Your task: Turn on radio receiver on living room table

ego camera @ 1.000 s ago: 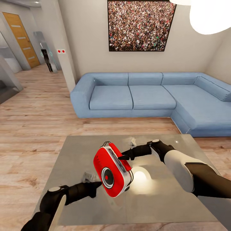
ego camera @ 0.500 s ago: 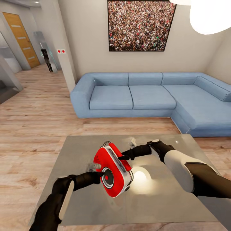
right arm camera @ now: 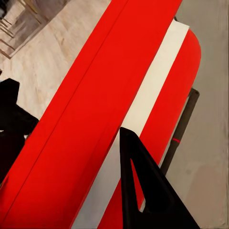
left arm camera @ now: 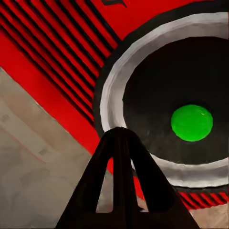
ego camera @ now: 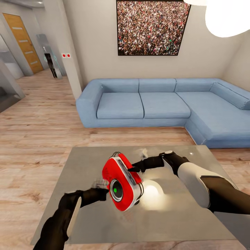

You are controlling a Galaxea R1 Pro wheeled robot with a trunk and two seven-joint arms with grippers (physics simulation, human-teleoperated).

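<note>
Radio receiver (ego camera: 122, 184) sits lower centre of the head view, tipped on edge above the glossy bench (ego camera: 80, 163), dial facing me. The dial's centre (left arm camera: 192, 122) shows green. Judged: rigid plastic shell, light, smooth and likely slippery; the thin handle looks weakest, so I would brace the flat body and white trim (right arm camera: 143, 109).

Right fingers (ego camera: 133, 169) reach in from centre right against the radio's top edge. Whether they are clamped or merely pressing, I cannot tell. That arm is stretched low over the bench, elbow at right.

Left fingers (ego camera: 105, 191) are together, pointed tip at the dial's rim. Left arm rises from lower left, forearm nearly level.
</note>
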